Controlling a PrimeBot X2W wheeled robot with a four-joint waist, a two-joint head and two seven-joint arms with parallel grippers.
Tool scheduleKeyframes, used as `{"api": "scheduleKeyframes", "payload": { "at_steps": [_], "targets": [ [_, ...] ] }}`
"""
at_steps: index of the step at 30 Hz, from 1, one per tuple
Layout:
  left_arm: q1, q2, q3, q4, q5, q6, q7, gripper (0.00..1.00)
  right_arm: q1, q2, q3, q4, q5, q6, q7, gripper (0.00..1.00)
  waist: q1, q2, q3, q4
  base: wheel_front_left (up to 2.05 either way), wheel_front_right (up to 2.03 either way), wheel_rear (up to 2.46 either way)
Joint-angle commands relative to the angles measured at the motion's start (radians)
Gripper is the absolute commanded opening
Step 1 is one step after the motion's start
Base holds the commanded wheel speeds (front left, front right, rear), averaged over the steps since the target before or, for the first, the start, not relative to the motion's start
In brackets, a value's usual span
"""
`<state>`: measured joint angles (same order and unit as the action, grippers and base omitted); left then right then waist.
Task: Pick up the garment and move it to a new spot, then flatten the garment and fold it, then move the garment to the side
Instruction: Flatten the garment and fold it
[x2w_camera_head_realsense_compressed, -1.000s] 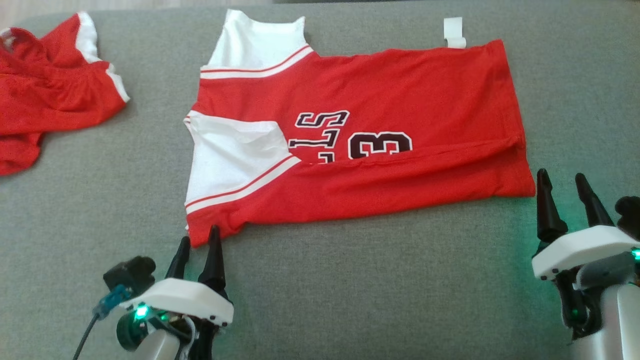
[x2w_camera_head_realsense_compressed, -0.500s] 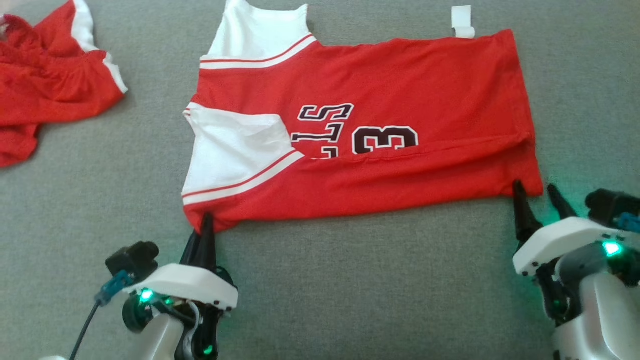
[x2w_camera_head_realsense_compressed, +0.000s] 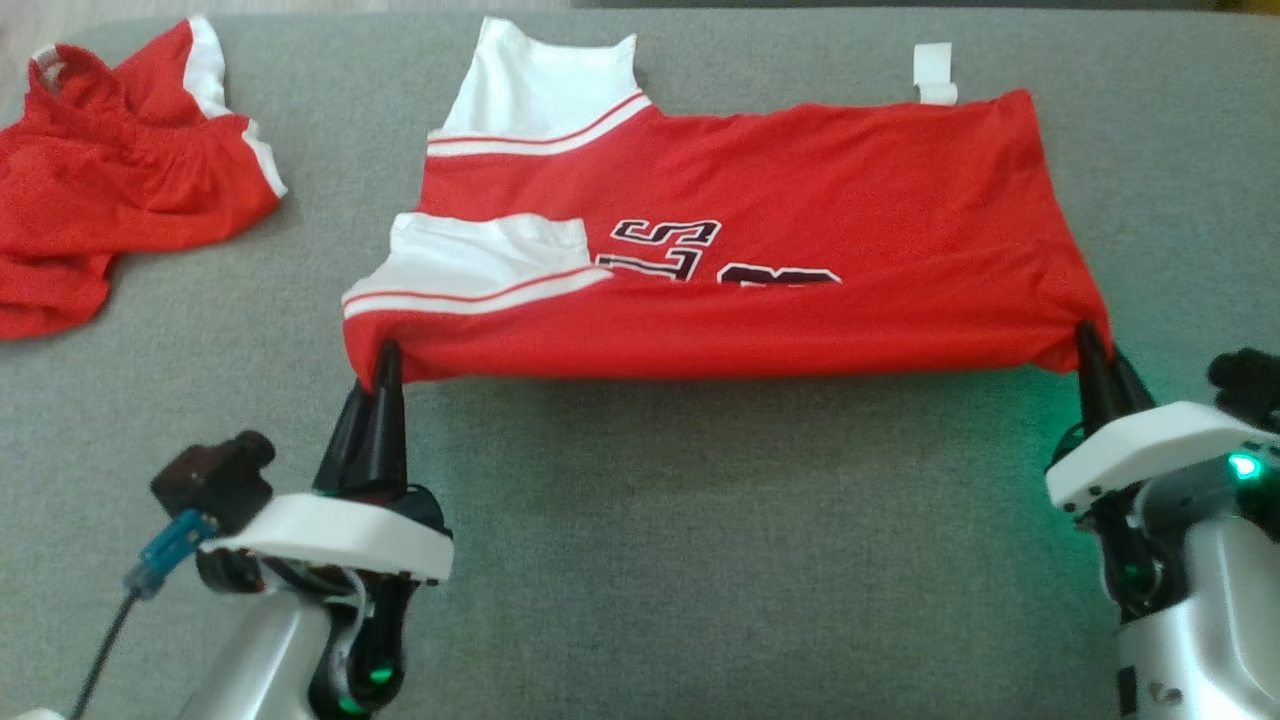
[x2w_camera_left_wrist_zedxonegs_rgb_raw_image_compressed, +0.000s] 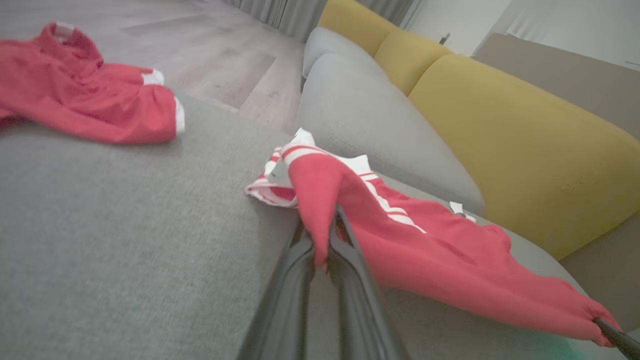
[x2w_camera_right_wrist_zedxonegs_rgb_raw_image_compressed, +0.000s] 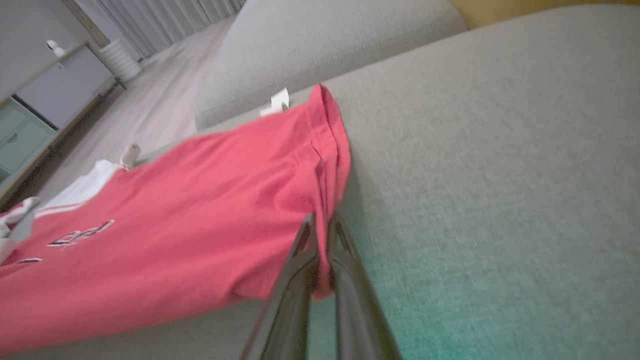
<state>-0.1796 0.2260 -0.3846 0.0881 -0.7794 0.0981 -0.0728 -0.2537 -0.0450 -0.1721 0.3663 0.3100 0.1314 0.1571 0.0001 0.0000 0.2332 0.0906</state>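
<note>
Left gripper (x2w_camera_head_realsense_compressed: 388, 355) is closed tight on the near corner of the garment (x2w_camera_head_realsense_compressed: 760, 190) at its white-trimmed end; right gripper (x2w_camera_head_realsense_compressed: 1090, 338) is likewise pinched shut on the near hem corner. Near edge is held taut between them, raised off the grey cushion (x2w_camera_head_realsense_compressed: 700, 560); far half lies flat toward the cushion's far edge. Corners are judged to be held wide apart so the lifted edge can be laid out straight. Noted: second red garment (x2w_camera_head_realsense_compressed: 130, 190) lies crumpled at the far left corner
</note>
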Motion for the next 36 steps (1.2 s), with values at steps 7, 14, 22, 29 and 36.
{"api": "scheduleKeyframes", "payload": {
  "at_steps": [7, 14, 22, 29, 36],
  "targets": [
    [0.124, 0.105, 0.001, -0.218, 0.030, 0.058, 0.093, 0.00, 0.157, -0.005, -0.004, -0.230, 0.028, -0.001, 0.096, 0.00, -0.0001, 0.0000, -0.030, -0.021, 0.00, 0.00, 0.00],
    [0.248, 0.112, -0.031, -0.244, 0.012, 0.076, 0.115, 0.00, 0.275, -0.005, -0.006, -0.284, 0.049, -0.001, 0.122, 0.00, -0.0001, 0.0000, -0.030, -0.028, 0.00, 0.00, 0.00],
    [0.282, 0.108, -0.050, -0.208, -0.004, 0.073, 0.126, 0.16, 0.328, -0.005, -0.018, -0.271, 0.032, -0.001, 0.108, 0.33, -0.0001, 0.0000, -0.034, -0.032, 0.00, 0.00, 0.00],
    [0.270, 0.146, -0.034, -0.216, 0.004, 0.073, 0.136, 1.00, 0.329, -0.005, -0.024, -0.284, 0.044, -0.001, 0.077, 1.00, -0.0001, 0.0000, -0.036, -0.043, 0.00, 0.00, 0.00],
    [0.083, 0.240, 0.025, -0.307, 0.060, 0.073, 0.194, 1.00, 0.266, -0.005, -0.048, -0.388, 0.019, -0.001, 0.074, 1.00, -0.0001, 0.0000, -0.013, -0.063, 0.00, 0.00, 0.00]
  ]
}}
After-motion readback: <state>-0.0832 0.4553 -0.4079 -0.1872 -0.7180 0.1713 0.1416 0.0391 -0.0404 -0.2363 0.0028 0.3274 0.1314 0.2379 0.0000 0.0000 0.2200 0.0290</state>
